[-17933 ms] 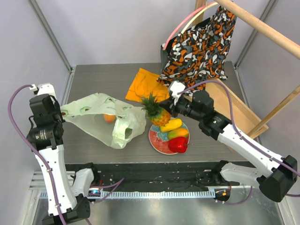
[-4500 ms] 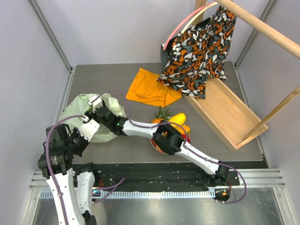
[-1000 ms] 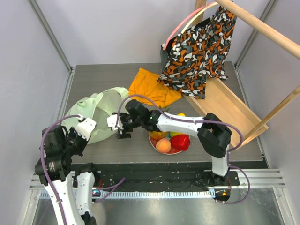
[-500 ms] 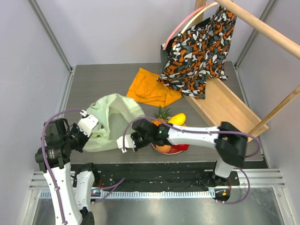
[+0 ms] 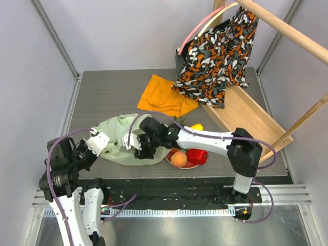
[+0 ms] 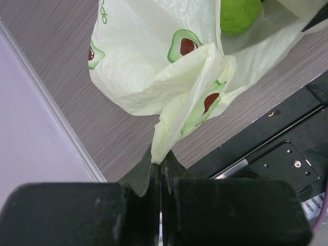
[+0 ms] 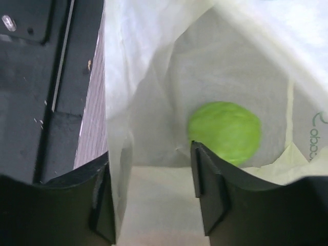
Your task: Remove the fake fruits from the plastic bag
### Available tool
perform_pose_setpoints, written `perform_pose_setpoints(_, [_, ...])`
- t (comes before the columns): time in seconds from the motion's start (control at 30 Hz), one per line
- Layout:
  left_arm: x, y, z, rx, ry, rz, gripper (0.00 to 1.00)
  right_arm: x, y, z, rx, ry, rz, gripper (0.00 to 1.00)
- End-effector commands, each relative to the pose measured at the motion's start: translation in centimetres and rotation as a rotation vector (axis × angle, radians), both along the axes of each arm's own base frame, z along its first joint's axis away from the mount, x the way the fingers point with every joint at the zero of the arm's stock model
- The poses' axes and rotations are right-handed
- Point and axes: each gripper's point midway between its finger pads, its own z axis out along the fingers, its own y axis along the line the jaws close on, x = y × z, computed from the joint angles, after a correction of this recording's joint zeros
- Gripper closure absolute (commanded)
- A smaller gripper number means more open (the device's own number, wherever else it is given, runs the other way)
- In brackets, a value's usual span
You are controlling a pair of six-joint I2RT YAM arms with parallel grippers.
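Two jaws of the right gripper [image 7: 151, 154] stood apart inside the mouth of the plastic bag [image 5: 117, 134], with bag film close on either side and the green round fruit [image 7: 224, 130] just beyond the fingertips. The bag lay by the table's [image 5: 102, 92] near edge, just beside the plate [image 5: 190, 165]; bare tabletop stretched behind it. The left gripper [image 6: 160, 166] was clenched on the bag's rim. Half a second before, the right gripper had hung outside the bag. Grey wood-grain surface, grey walls.
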Motion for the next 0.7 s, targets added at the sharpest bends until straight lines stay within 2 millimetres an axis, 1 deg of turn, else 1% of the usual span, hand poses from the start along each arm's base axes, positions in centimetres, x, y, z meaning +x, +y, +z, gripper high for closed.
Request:
perform_pose_setpoints(0.0, [-5.6, -2.0, -3.3, -0.104, 0.247, 0.01, 1.0, 0.7, 1.1, 5.8, 0.161, 0.191, -0.063, 0.39])
perform_pose_setpoints(0.03, [-5.6, -2.0, -3.3, -0.106, 0.248, 0.013, 1.0, 0.9, 1.1, 6.0, 0.168, 0.254, -0.104, 0.37])
perform_pose_setpoints(0.07, [-5.6, -2.0, -3.3, -0.104, 0.247, 0.012, 1.0, 0.7, 1.2, 6.5, 0.191, 0.299, -0.096, 0.34])
perform_pose_setpoints(0.1, [-5.8, -1.9, -3.5, -0.101, 0.254, 0.014, 1.0, 1.5, 1.0, 6.7, 0.204, 0.332, -0.118, 0.33])
perform_pose_setpoints(0.13, [-5.9, -1.9, -3.6, -0.101, 0.259, 0.014, 1.0, 1.5, 1.0, 7.2, 0.216, 0.393, -0.137, 0.31])
perform_pose_setpoints(0.17, [-5.9, -1.9, -3.6, -0.097, 0.259, 0.013, 1.0, 0.9, 1.1, 7.8, 0.238, 0.439, -0.102, 0.31])
perform_pose_setpoints(0.2, [-5.9, -1.9, -3.7, -0.099, 0.262, 0.012, 1.0, 1.3, 1.0, 8.3, 0.252, 0.464, -0.112, 0.3])
perform_pose_setpoints(0.3, [-6.0, -1.9, -3.8, -0.098, 0.267, 0.016, 1.0, 1.2, 1.1, 9.6, 0.294, 0.536, -0.112, 0.3])
perform_pose_setpoints(0.37, [-6.1, -1.8, -3.9, -0.094, 0.27, 0.017, 1.0, 1.7, 1.3, 10.8, 0.337, 0.571, -0.135, 0.3])
perform_pose_setpoints(0.4, [-6.1, -1.8, -3.9, -0.092, 0.269, 0.02, 1.0, 1.5, 1.4, 11.2, 0.35, 0.59, -0.119, 0.3])
perform_pose_setpoints(0.5, [-6.2, -1.6, -4.3, -0.081, 0.28, 0.023, 1.0, 2.2, 1.6, 12.2, 0.384, 0.605, -0.137, 0.31])
perform_pose_setpoints(0.57, [-6.3, -1.5, -4.6, -0.072, 0.279, 0.02, 1.0, 3.1, 1.8, 11.8, 0.39, 0.573, -0.184, 0.33])
perform_pose_setpoints(0.6, [-6.2, -1.4, -4.6, -0.072, 0.273, 0.021, 1.0, 3.6, 1.9, 11.0, 0.383, 0.531, -0.204, 0.35])
perform_pose_setpoints(0.63, [-6.1, -1.5, -4.7, -0.074, 0.273, 0.022, 1.0, 5.5, 1.9, 9.7, 0.365, 0.44, -0.318, 0.38])
perform_pose_setpoints(0.67, [-6.1, -1.5, -4.7, -0.077, 0.274, 0.023, 1.0, 5.0, 1.9, 8.6, 0.324, 0.398, -0.337, 0.38])
